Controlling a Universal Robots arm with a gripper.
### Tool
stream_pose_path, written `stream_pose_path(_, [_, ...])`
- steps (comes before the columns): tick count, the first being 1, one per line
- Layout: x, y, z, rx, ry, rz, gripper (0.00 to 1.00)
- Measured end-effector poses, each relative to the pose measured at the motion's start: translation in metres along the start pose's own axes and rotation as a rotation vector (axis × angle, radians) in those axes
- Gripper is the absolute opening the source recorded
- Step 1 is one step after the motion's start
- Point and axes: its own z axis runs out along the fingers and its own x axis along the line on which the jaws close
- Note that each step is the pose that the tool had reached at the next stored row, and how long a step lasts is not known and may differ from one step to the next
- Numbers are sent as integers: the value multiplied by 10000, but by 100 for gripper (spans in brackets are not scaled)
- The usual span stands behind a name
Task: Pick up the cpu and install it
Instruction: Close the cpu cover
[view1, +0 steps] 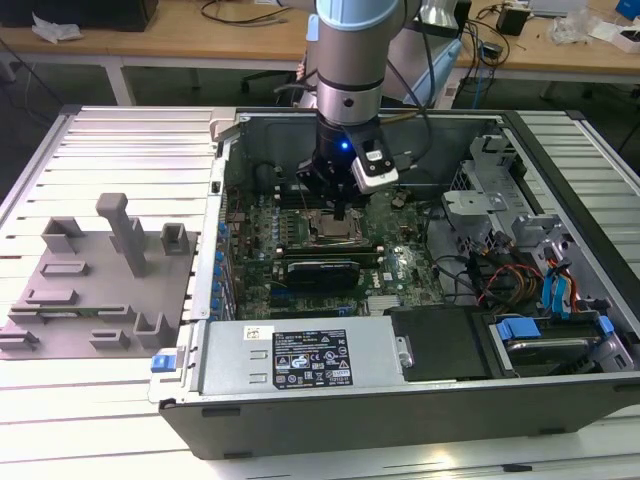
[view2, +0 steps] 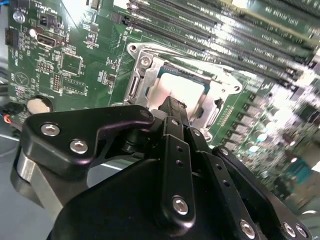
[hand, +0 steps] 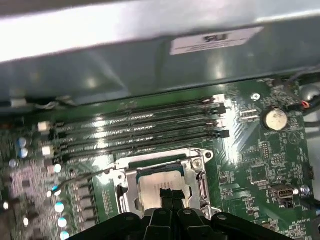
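Observation:
The cpu (view2: 182, 89), a pale silvery square, lies flat inside the metal-framed socket (view2: 145, 62) of the green board; the first wrist view shows the cpu (hand: 150, 181) in the socket frame (hand: 120, 180) too. My gripper (view1: 343, 207) hangs straight down over that socket in the middle of the open computer case. In both wrist views its two black fingertips stand pressed together, the gripper (view2: 172, 106) (hand: 171, 194) shut right over the chip's top, at or just above its surface. Whether they touch it I cannot tell.
A grey plastic tray (view1: 90, 270) with upright blocks sits at the exterior view's left, outside the case. Memory slots (hand: 140, 130) run beside the socket. An expansion card (view1: 320, 271), cables and a drive cage (view1: 520, 240) crowd the case, whose walls (view1: 300, 365) enclose the board.

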Motion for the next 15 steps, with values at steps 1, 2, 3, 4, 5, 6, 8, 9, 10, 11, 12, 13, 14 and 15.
stream_pose_path(1, [0,0,1,48,4,-116,11])
stream_pose_path(2, [-1,0,2,78,7,-219,11])
stream_pose_path(3, [-1,0,2,81,7,-268,11])
stream_pose_path(4, [0,0,2,82,7,-273,11])
stream_pose_path(5, [1,0,5,79,6,-273,11])
stream_pose_path(6, [8,-1,7,77,6,-270,11])
stream_pose_path(8, [153,-19,36,73,6,-274,11])
stream_pose_path(9, [184,-23,41,74,6,-274,11])
stream_pose_path(10, [198,-26,45,75,7,-273,11])
stream_pose_path(11, [217,-28,53,77,7,-272,11])
stream_pose_path(12, [235,-30,64,75,6,-274,11])
stream_pose_path(13, [246,-31,70,75,6,-274,11])
stream_pose_path(14, [264,-34,78,77,8,-274,11])
stream_pose_path(15, [284,-36,82,76,7,-273,11])
